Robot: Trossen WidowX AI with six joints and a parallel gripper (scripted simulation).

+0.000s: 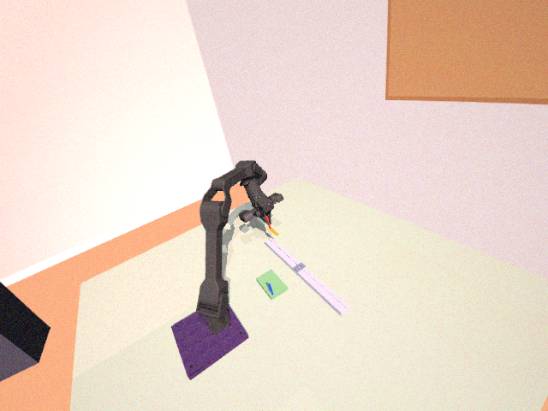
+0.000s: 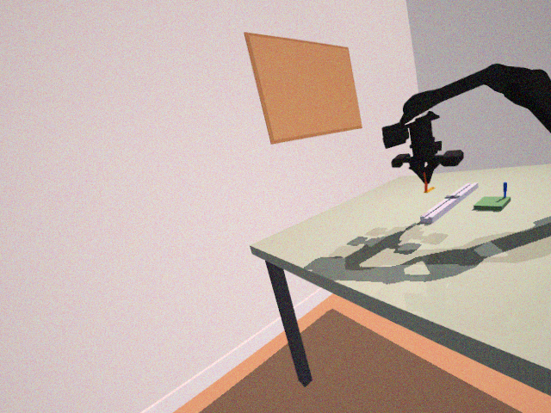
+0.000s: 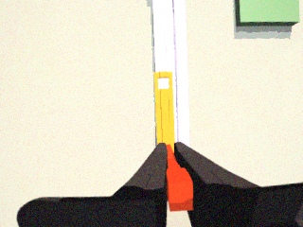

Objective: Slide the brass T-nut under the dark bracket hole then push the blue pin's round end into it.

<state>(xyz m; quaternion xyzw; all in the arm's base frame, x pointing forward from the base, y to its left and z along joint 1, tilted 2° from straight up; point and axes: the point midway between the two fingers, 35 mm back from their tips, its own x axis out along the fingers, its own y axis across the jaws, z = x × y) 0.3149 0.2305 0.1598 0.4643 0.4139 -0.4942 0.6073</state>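
My gripper (image 1: 269,224) (image 2: 426,181) (image 3: 169,149) is shut on the orange handle (image 2: 425,186) (image 3: 180,189) of the brass T-nut (image 1: 274,231) (image 2: 430,189) (image 3: 165,113). The nut hangs in the air near one end of the aluminum rail (image 1: 320,289) (image 2: 438,211) (image 3: 163,38). In the wrist view it overlaps the rail, left of the slot line, roughly parallel to it. The dark bracket (image 1: 299,267) (image 2: 452,196) sits across the rail, outside the wrist view. The blue pin (image 1: 270,288) (image 2: 504,188) stands in the green tray (image 1: 278,285) (image 2: 487,203) (image 3: 267,10).
The tray lies beside the rail, on the side toward the arm's purple base plate (image 1: 207,345). The table's edge (image 2: 378,302) runs in front in the exterior view. The arm's shadow falls across the table near the rail's end.
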